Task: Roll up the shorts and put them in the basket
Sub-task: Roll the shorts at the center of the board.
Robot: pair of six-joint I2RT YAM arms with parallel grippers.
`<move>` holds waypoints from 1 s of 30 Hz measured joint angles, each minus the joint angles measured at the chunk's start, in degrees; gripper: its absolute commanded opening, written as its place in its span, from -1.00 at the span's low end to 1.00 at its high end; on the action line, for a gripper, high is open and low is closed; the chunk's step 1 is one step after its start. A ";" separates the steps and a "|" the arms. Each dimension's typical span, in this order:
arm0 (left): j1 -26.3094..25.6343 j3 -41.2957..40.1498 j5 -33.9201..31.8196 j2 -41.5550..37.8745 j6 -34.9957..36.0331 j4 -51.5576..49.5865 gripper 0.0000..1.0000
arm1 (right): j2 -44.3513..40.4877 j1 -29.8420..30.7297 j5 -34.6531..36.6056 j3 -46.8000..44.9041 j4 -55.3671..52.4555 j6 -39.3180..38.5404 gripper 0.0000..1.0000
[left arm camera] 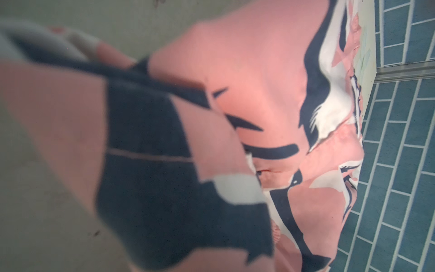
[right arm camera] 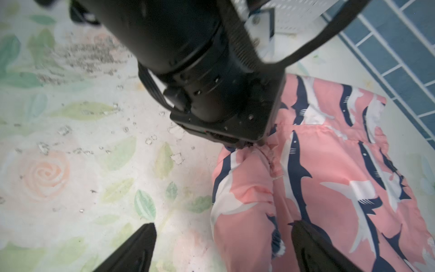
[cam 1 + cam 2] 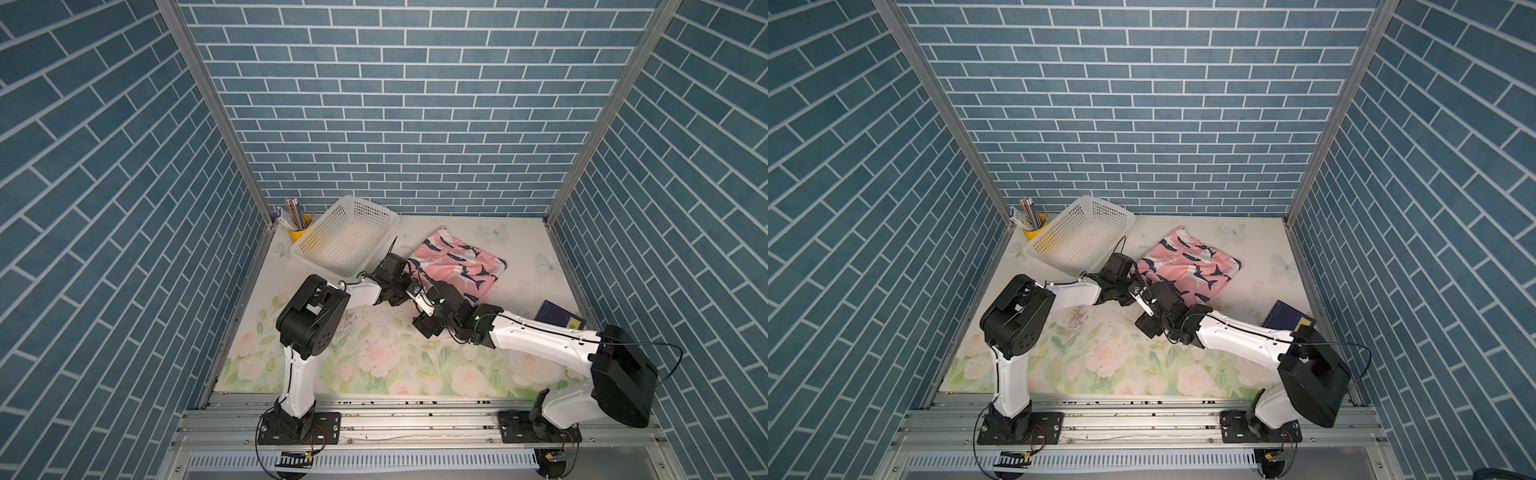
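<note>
Judging the roll barely begun, I see the shorts (image 3: pixel 457 262) lying mostly flat on the bench (image 3: pixel 374 332) just beside the white basket (image 3: pixel 345 237), one edge bunched into a first turn that my left fingers (image 2: pixel 244 142) pinch while my right fingers (image 2: pixel 146 245) hover spread near it.

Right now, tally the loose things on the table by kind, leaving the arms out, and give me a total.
shorts: 1
white basket: 1
yellow cup of pencils: 1
dark blue book: 1
Total: 4
</note>
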 measured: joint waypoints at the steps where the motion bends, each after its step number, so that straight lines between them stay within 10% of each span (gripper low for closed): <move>1: 0.00 0.00 0.13 0.00 -0.02 0.00 -1.00 | 0.98 0.02 -0.02 0.00 0.02 -0.59 0.90; 12: 0.00 0.00 2.36 -1.18 -1.42 -0.33 -1.00 | 11.54 0.04 5.99 0.50 2.86 -5.55 0.76; 19: 0.15 -0.81 3.80 -2.51 -2.67 0.35 -1.00 | 15.41 -1.14 8.72 1.66 5.31 -6.73 -0.73; 22: 0.42 -1.84 3.72 -2.67 -2.78 0.96 -0.99 | 15.37 -2.12 5.27 1.70 5.31 -6.69 -1.00; 26: 0.66 -2.29 2.84 -3.45 -1.51 0.26 0.08 | 14.21 -4.90 -4.96 1.73 4.94 -5.60 -1.00; 30: 0.63 -2.36 0.39 -6.10 0.76 -1.55 0.52 | 12.44 -8.68 -20.37 1.07 5.90 -3.10 -1.00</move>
